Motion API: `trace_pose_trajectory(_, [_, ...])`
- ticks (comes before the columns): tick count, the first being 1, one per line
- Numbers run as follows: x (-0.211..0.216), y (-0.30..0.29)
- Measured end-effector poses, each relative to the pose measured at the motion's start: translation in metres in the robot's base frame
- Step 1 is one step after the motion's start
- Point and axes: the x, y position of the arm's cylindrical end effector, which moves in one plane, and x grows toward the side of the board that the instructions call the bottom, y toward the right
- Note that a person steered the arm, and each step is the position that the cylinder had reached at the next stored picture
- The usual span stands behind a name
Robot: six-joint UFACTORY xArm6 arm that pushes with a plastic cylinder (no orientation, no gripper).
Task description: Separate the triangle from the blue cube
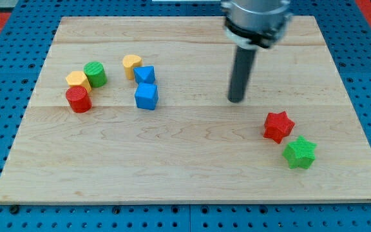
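A blue triangle block [144, 75] sits left of centre on the wooden board [192, 167]. It touches a blue cube [146, 96] just below it. A yellow heart-shaped block [131, 65] touches the triangle's upper left. My tip [236, 100] rests on the board well to the right of these blocks, touching none of them.
A yellow block [77, 80], a green cylinder [95, 74] and a red cylinder [78, 100] cluster at the view's left. A red star [278, 125] and a green star [299, 153] lie at the lower right. Blue pegboard [5, 77] surrounds the board.
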Motion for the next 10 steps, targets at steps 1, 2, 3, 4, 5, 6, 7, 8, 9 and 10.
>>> trace_pose_trajectory(1, [-0.059, -0.077])
trace_pose_trajectory(2, [-0.080, -0.142])
trace_pose_trajectory(3, [-0.068, -0.154])
trace_pose_trajectory(4, [-0.041, -0.149])
trace_pose_trajectory(5, [0.001, -0.116])
trace_pose_trajectory(6, [0.016, -0.091])
trace_pose_trajectory(7, [0.043, -0.067])
trace_pose_trajectory(8, [0.045, -0.079])
trace_pose_trajectory(9, [0.061, -0.094])
trace_pose_trajectory(10, [0.083, -0.068])
